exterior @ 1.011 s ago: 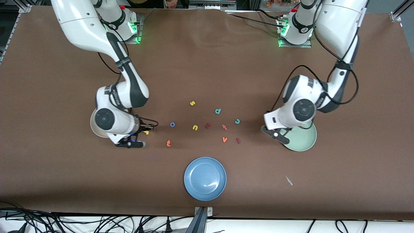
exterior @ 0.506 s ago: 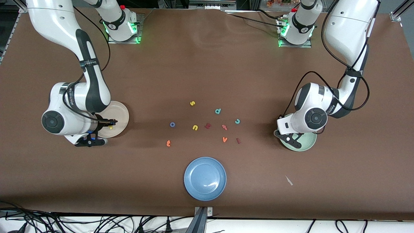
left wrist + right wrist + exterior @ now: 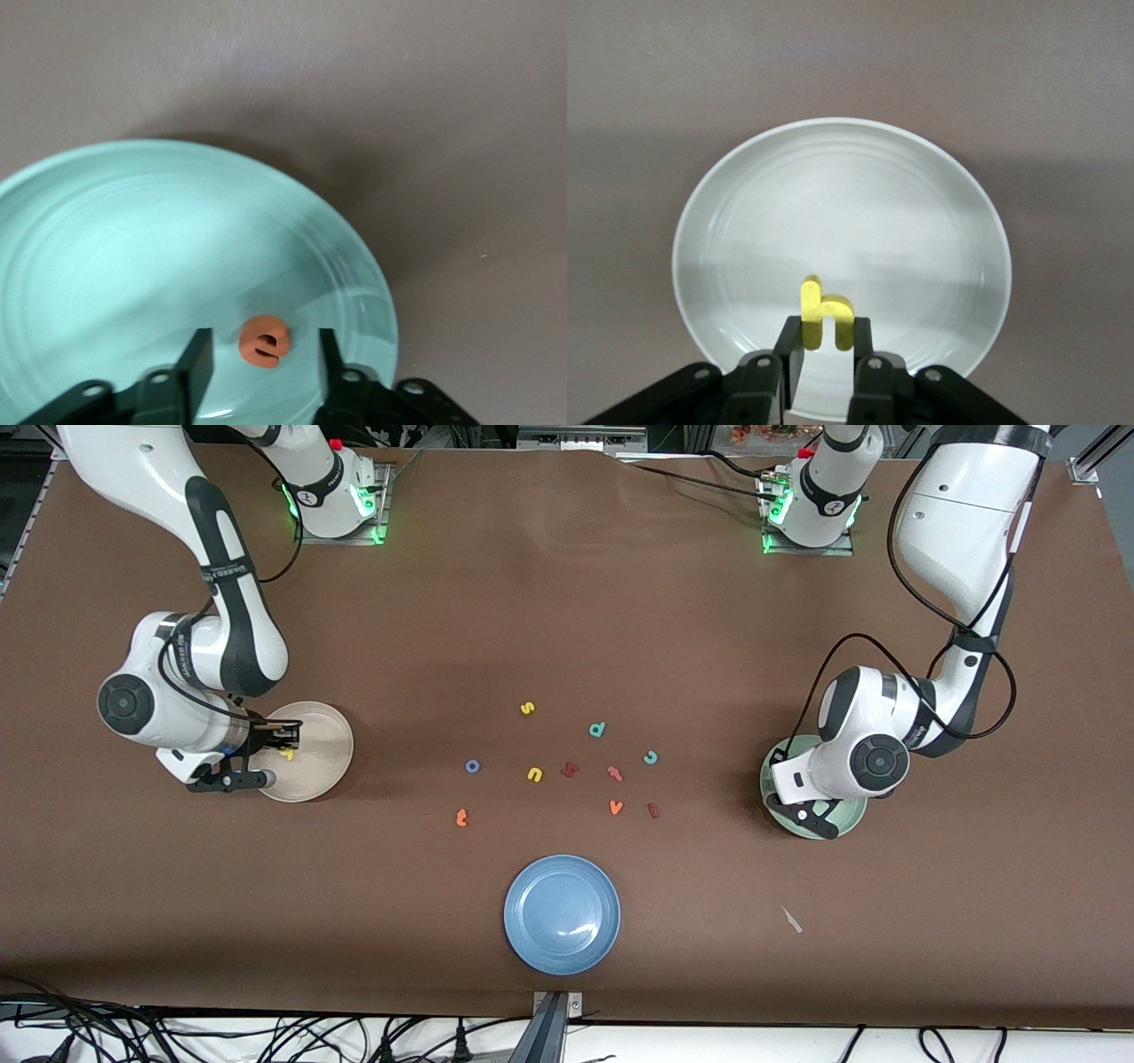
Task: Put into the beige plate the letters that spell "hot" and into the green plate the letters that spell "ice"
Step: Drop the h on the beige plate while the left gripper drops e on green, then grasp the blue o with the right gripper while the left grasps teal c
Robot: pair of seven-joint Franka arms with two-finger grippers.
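My right gripper (image 3: 280, 749) hangs over the beige plate (image 3: 321, 769), shut on the yellow "h" (image 3: 826, 316), which sticks out past its fingertips above the beige plate (image 3: 842, 204). Above the green plate (image 3: 850, 816), my left gripper (image 3: 265, 356) is open. The orange "e" (image 3: 264, 341) lies in the green plate (image 3: 133, 248) between the fingers, touching neither. On the brown table between the two plates lie the blue "o" (image 3: 472, 765), the orange "t" (image 3: 461, 817), the teal "c" (image 3: 650, 757) and the dark red "i" (image 3: 653, 810).
Other letters lie in the same cluster: a yellow "s" (image 3: 527, 708), a teal "d" (image 3: 597, 730), a yellow "u" (image 3: 534, 774), two reddish letters (image 3: 570, 770) and an orange "v" (image 3: 616, 807). A blue plate (image 3: 562, 914) sits nearer the front camera.
My right arm carried the "h" from the table's middle to over the beige plate. My left arm moved farther over the green plate and its fingers opened, releasing the "e".
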